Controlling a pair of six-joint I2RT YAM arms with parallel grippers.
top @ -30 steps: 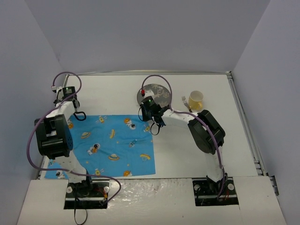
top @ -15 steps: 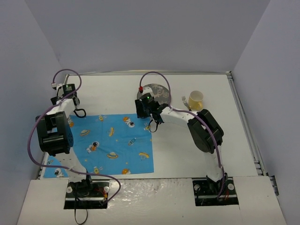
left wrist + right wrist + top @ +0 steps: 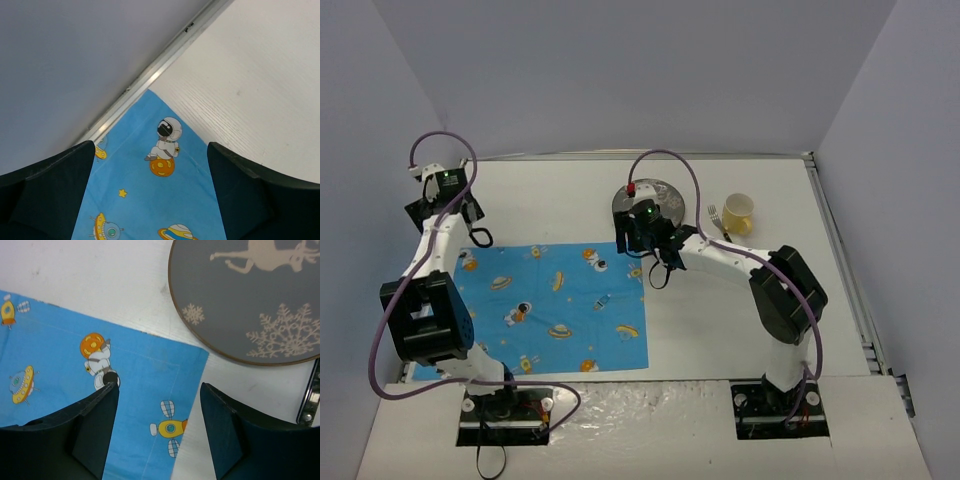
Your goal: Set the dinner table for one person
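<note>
The dinner table (image 3: 720, 300) is a white top with a metal rim. A blue cartoon-print placemat (image 3: 550, 305) lies flat on its near left part. My left gripper (image 3: 479, 237) hovers over the mat's far left corner (image 3: 155, 200), and its dark fingers (image 3: 45, 195) stand wide apart with nothing between them. My right gripper (image 3: 628, 238) hangs over the mat's far right corner (image 3: 150, 370), open and empty, just in front of a grey plate (image 3: 650, 197) with a deer print (image 3: 250, 300).
A yellow cup (image 3: 738, 210) stands right of the plate, with a fork (image 3: 718, 218) lying between them. The table's metal rim (image 3: 150, 77) and the grey wall run close behind the left gripper. Bare white tabletop (image 3: 740, 320) lies right of the mat.
Both grippers have gone from shut to open, letting go of the placemat's far corners. The left wrist has pulled back towards the far left; the right arm shifted slightly right.
</note>
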